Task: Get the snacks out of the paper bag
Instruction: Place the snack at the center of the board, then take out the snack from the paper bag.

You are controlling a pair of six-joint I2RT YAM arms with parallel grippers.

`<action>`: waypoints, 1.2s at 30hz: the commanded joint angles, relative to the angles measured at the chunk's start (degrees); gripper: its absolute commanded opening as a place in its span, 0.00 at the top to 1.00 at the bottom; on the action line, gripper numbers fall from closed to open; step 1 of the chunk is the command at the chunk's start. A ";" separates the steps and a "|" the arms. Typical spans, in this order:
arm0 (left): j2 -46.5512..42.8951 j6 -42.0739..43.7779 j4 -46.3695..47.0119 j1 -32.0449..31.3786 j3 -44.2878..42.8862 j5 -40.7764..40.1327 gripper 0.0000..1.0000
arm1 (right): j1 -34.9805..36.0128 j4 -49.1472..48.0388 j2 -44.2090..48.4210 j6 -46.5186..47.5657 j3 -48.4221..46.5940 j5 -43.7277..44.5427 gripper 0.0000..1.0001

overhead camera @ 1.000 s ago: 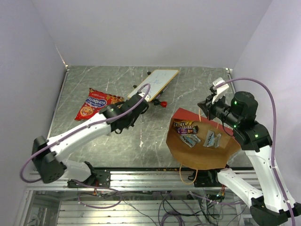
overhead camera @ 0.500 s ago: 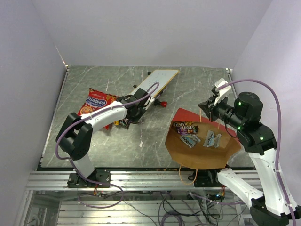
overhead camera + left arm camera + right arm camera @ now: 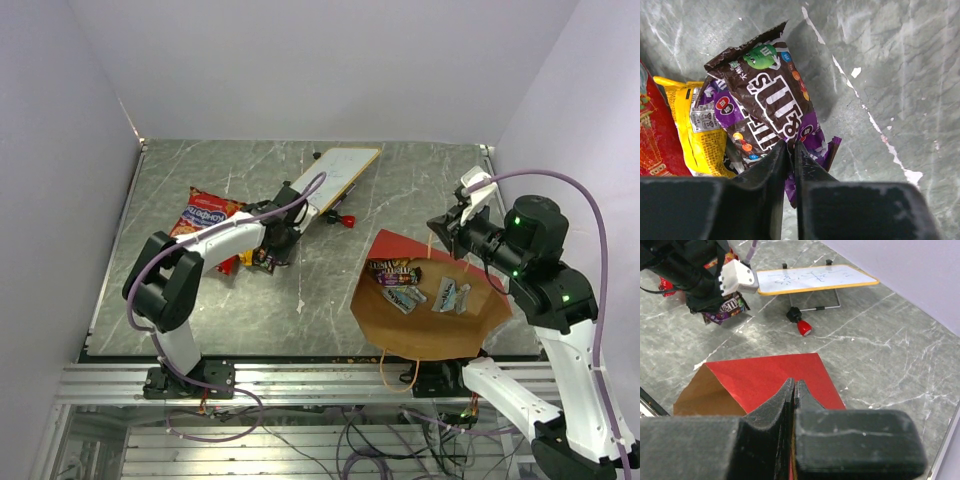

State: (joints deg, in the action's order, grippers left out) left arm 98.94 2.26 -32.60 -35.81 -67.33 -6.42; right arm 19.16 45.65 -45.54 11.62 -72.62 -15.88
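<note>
chip bag (image 3: 200, 215): already out, flat on the tabletop toward the left edge.
yellow packet (image 3: 695, 132): touching the chip bag, its right side under the purple packet (image 3: 810, 140).
left gripper (image 3: 790, 150): in the last 1 second it came down to this pile. Its fingers are almost together, pinching the near end of the brown packet (image 3: 765, 95), which lies over the purple one.
meaning: this delivery looks nearly done, with only the release left.
paper bag (image 3: 395, 243): near right corner, mouth open, unmoved.
packets inside: at least 4 remain, dark brown (image 3: 394, 270) and light blue (image 3: 450, 293) among them.
right gripper (image 3: 440, 228): pressed shut at the bag's far rim, seemingly on its cord, and barely shifted.
</note>
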 commanded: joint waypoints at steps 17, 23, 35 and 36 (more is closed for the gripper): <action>-37.24 -30.03 -8.55 -8.65 4.36 7.44 0.20 | 0.23 -2.49 2.35 -2.07 1.51 1.10 1.00; -44.63 -46.81 -5.75 -24.27 9.96 2.34 0.22 | 0.18 -5.31 3.15 -4.77 3.33 0.54 1.00; -27.27 -43.04 0.66 -46.00 -7.17 -13.89 0.23 | 0.18 -5.82 3.14 -5.98 1.72 2.13 1.00; -26.32 -41.74 1.75 -46.79 -8.20 -14.83 0.23 | 0.18 -5.76 3.31 -6.25 1.75 2.14 1.00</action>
State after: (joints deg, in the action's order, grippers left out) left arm 69.78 -42.41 -36.62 -79.29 -70.22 -13.13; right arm 19.16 41.69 -43.46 6.39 -69.73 -15.09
